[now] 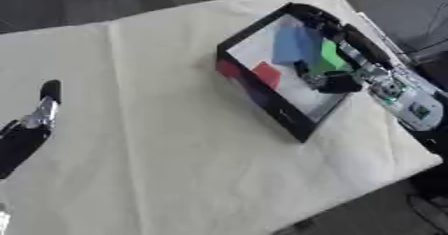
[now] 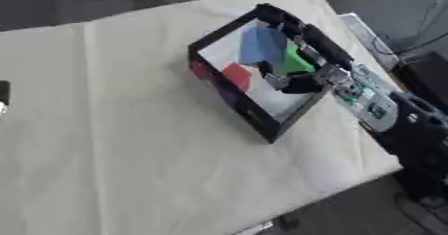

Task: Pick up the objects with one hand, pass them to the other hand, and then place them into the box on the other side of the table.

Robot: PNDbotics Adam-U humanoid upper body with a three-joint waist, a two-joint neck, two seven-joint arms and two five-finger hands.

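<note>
A blue block (image 1: 296, 44), a green block (image 1: 331, 59) and a red block (image 1: 266, 74) are seen inside the black-walled box (image 1: 262, 96) with a pale floor, on the cream cloth-covered worktop (image 1: 175, 144). The right hand (image 1: 337, 82) is held above the box; its fingers are open. The left hand (image 1: 39, 111) is held open at the left edge, fingers up.

No legible text, label, brand, number or sign anywhere. The black-walled, white-floored box (image 1: 296, 125) shows small pale marks on its near outer wall, too blurred to read. Cream cloth-covered worktop (image 1: 175, 129) bears no print.
</note>
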